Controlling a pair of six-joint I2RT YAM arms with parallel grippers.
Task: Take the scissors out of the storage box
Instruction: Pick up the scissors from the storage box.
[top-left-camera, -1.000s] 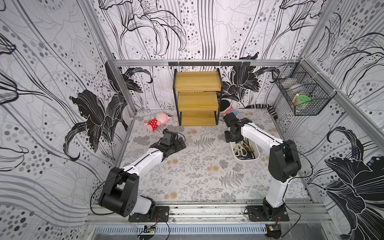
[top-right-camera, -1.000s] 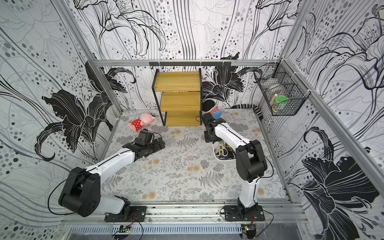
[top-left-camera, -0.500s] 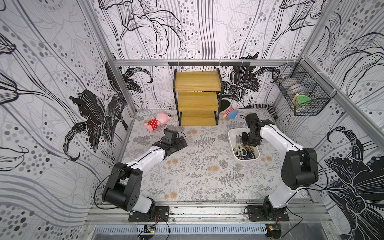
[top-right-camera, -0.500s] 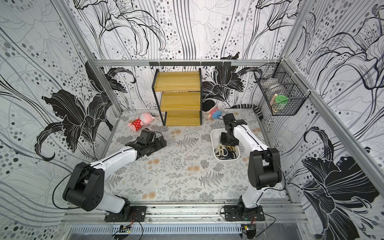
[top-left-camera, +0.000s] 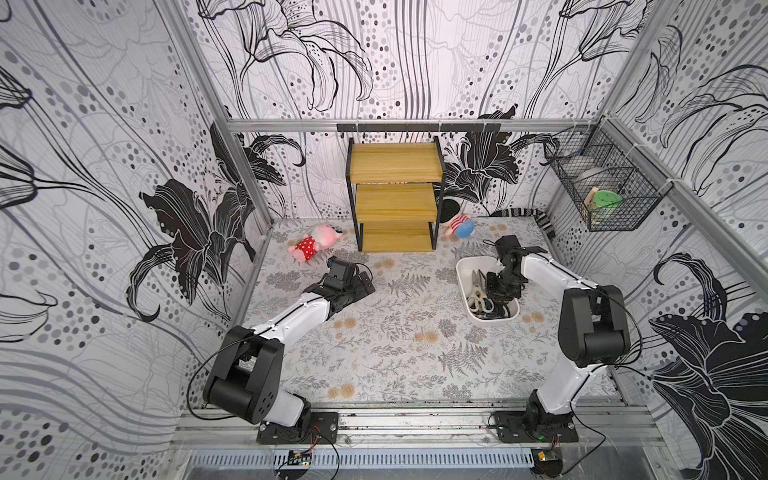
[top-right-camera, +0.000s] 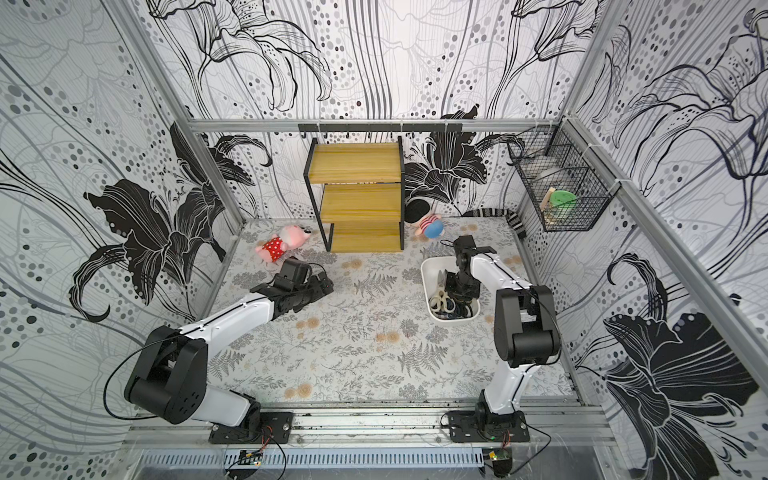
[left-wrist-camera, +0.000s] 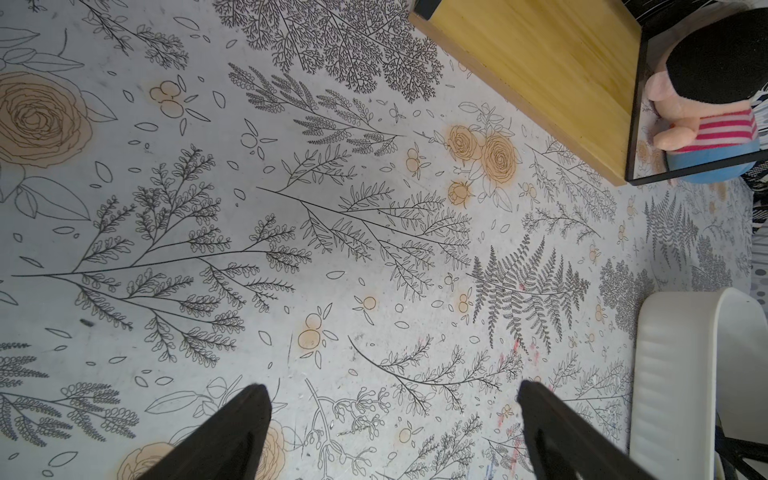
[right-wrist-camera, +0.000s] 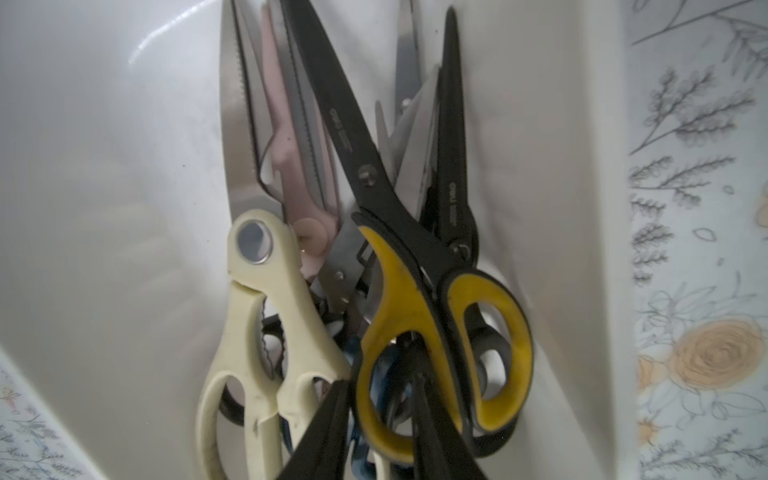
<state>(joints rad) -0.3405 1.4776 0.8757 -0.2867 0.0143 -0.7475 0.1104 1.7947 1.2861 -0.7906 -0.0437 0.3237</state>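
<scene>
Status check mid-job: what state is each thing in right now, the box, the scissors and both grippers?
storage box: upright on the table, scissors inside.
scissors: piled together in the box, none out.
yellow-black scissors: on top of the pile, not lifted.
right gripper: down in the box, fingers either side of a yellow handle loop; grip unclear.
left gripper: open, empty, over bare table.

Wooden shelf (top-left-camera: 395, 166), pink plush (top-left-camera: 313, 245), wire basket (top-left-camera: 615, 222).

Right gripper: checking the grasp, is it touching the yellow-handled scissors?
Touching: right wrist view shows the right gripper pinching the yellow-handled scissors by one handle.
</scene>
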